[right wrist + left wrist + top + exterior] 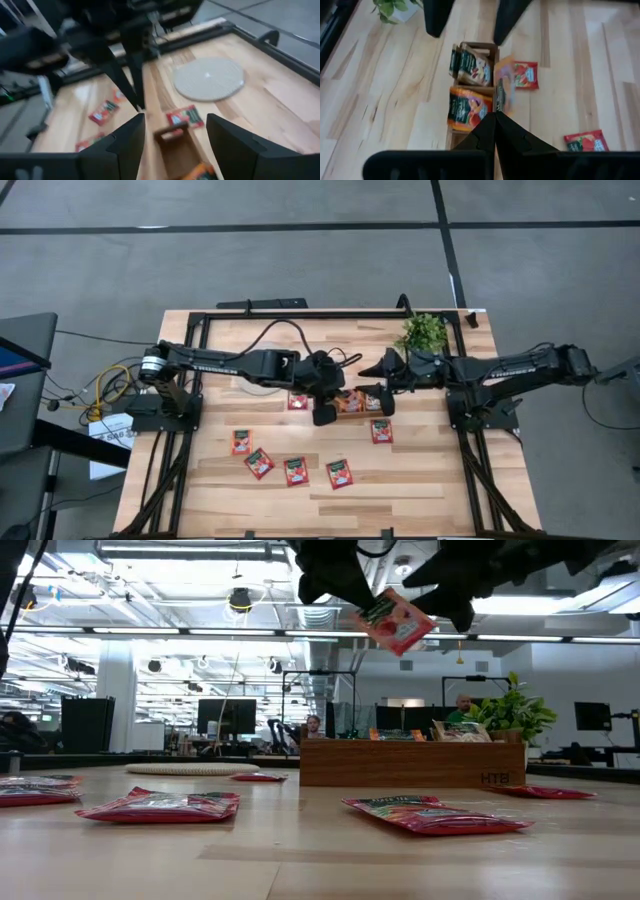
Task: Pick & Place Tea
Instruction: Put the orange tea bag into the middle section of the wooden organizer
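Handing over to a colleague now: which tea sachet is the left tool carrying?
Start at the brown three-compartment wooden tray mid-table. Directly above it, the shut left tool pinches a small red square tea sachet, tilted in mid-air. It is the only sachet off the table; the other red sachets lie flat on the wood.

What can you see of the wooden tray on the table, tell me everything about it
The wooden tray is a brown, box-like organiser with straight walls and compartments in a row, resting flat near the table's middle, under both grippers. Its low-view side bears small dark lettering. Two compartments hold printed tea sachets, green, orange and beige, standing or leaning inside; one end compartment looks empty. A red sachet lies beside it.
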Controlling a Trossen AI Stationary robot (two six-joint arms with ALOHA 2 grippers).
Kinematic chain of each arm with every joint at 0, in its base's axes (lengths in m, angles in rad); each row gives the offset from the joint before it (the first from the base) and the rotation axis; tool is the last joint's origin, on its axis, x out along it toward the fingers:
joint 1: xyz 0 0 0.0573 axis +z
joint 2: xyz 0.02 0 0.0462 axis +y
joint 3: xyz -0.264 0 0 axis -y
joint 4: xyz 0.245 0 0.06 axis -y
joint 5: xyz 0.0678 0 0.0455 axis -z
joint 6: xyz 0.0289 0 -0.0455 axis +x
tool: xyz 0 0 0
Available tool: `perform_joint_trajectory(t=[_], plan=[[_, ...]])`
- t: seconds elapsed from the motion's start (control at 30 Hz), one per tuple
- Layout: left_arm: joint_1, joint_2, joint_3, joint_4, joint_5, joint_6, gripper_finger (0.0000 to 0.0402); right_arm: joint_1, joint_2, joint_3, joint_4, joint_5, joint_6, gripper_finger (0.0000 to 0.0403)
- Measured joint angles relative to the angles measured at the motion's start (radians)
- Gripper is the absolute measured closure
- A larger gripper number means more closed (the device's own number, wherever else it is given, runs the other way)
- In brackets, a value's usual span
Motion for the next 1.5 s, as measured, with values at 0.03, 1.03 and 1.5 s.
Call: perform_joint_trajectory(t=[0.03, 1.03, 1.5], plan=[[0.000, 0.000, 0.000, -0.003, 0.000, 0.003, 0.0402, -0.003, 0.009, 0.014, -0.025, 0.000, -0.012, 0.0201], [0.016, 0.019, 0.002, 0.029, -0.007, 0.022, 0.0401, -0.038, 0.134, 0.084, -0.037, -0.151, -0.038, 0.0229], [0.020, 0.033, 0.002, 0.045, 0.004, 0.023, 0.0401, -0.045, 0.135, 0.084, -0.045, -0.151, -0.036, 0.0288]])
